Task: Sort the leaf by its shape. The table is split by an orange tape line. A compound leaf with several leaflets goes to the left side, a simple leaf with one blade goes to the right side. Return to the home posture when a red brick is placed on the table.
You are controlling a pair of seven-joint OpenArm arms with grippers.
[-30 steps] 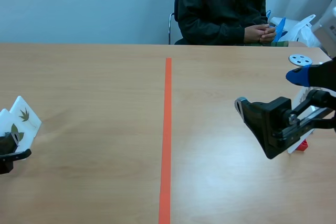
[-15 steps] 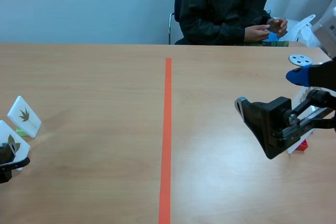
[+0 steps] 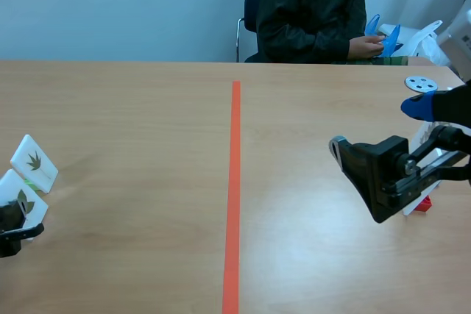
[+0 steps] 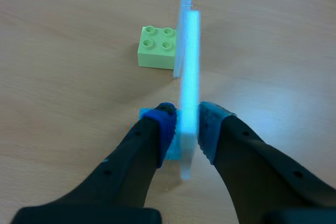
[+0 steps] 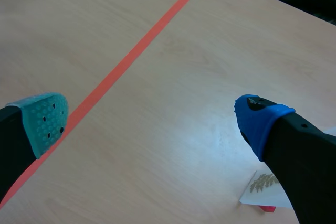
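Left gripper (image 4: pixel 182 123) clamped on leaf card (image 4: pixel 189 66): set down upright, clear of green brick (image 4: pixel 156 47), then release gently.

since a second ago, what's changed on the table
The left gripper, shut on a leaf card, drew it back toward the robot, apart from the standing leaf card. The person's hands shifted. The right gripper stayed open and still.
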